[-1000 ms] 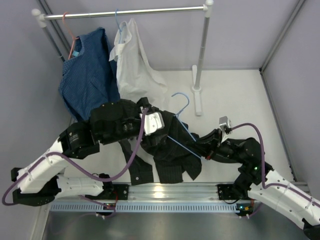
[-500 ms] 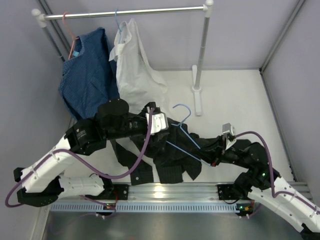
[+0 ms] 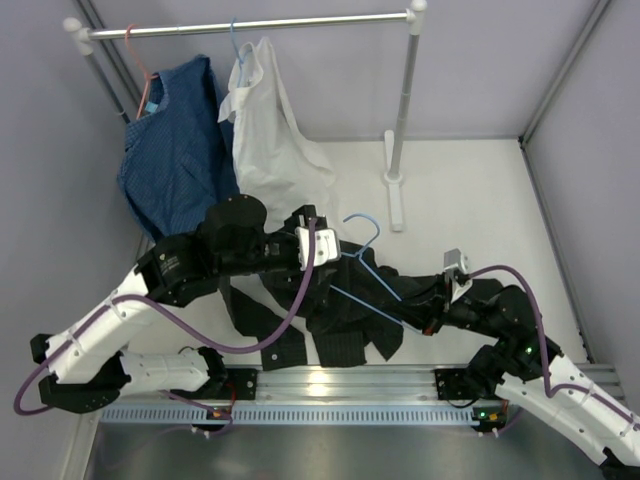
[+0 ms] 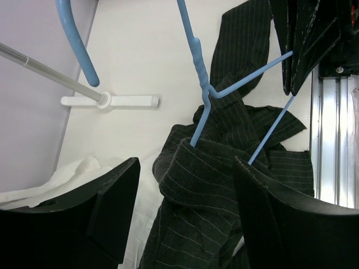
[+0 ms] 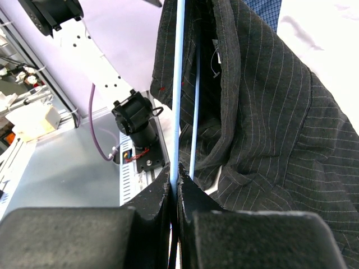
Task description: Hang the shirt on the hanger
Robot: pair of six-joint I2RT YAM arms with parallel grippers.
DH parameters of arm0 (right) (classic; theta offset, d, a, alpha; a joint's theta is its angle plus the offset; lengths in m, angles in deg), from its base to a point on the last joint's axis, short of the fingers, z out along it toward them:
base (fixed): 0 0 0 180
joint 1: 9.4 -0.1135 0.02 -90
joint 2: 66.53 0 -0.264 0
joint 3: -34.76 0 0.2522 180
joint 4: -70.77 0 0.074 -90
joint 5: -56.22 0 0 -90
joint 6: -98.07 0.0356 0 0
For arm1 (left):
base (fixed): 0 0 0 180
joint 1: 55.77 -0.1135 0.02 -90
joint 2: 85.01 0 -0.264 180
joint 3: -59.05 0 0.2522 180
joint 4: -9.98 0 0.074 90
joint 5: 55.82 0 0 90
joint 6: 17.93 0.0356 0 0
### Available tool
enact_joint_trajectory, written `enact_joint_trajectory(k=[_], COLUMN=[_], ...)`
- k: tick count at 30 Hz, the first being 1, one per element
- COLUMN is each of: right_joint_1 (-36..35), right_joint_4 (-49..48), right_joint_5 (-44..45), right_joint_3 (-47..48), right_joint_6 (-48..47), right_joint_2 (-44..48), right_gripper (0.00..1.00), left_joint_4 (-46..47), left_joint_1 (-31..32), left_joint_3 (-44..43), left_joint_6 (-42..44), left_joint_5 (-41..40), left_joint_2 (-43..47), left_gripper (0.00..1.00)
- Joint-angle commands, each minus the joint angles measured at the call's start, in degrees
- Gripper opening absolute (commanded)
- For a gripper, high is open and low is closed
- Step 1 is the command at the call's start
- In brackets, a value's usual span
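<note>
The black pinstriped shirt (image 3: 345,315) hangs crumpled from the hanger between the arms. The light-blue wire hanger (image 3: 365,262) is held up, hook toward the rack, one arm of the frame tucked into the cloth. My right gripper (image 3: 428,312) is shut on a hanger wire (image 5: 178,84), beside the shirt (image 5: 263,112). My left gripper (image 3: 318,246) hovers open above the shirt's collar (image 4: 207,168), which sits between its fingers (image 4: 112,207) untouched. The hanger's neck and hook (image 4: 196,56) show just beyond it.
A clothes rack (image 3: 250,24) stands at the back, its foot (image 3: 395,195) on the table. A blue shirt (image 3: 175,150) on a pink hanger and a white shirt (image 3: 265,120) hang from it. An aluminium rail (image 3: 340,385) runs along the near edge.
My left arm has moved only slightly, keeping its open gripper over the collar by the hanger's neck. My right arm drew back right with the hanger, which shifted slightly.
</note>
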Motion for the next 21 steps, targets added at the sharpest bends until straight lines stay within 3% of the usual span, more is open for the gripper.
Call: enact_joint_trajectory(k=[1,6,12,18,21], right_joint_1=[-0.81,-0.81,-0.89,-0.81,-0.81], right_joint_4=[-2.23,-3.02,-3.11,-3.55,-3.29], right_joint_5=[-0.38,-0.82,-1.26,-3.01,-3.54], right_joint_3=[2.41,2.32,2.32,2.41,2.59], right_joint_6=[-1.23,-1.15,-1.15,-0.97,-1.32], right_joint_2=[0.47,-0.14,0.03,-0.06,0.29], right_gripper=[0.0,0.0,0.0,0.0,0.0], left_joint_4=[-2.03,-1.94,-2.12,-1.68,-0.36], left_joint_1=[-0.25,-0.16,-0.25,-0.25,-0.25], left_joint_3=[-0.34,1.07,1.77,3.27,2.74], left_joint_6=[0.4,0.84,2.77,5.4,7.25], left_joint_5=[1.65,0.77,-0.46,-3.35,-6.08], left_joint_2=[1.46,2.25,3.39,1.38,-0.56], left_gripper=[0.72,0.71,0.81,0.7,0.59])
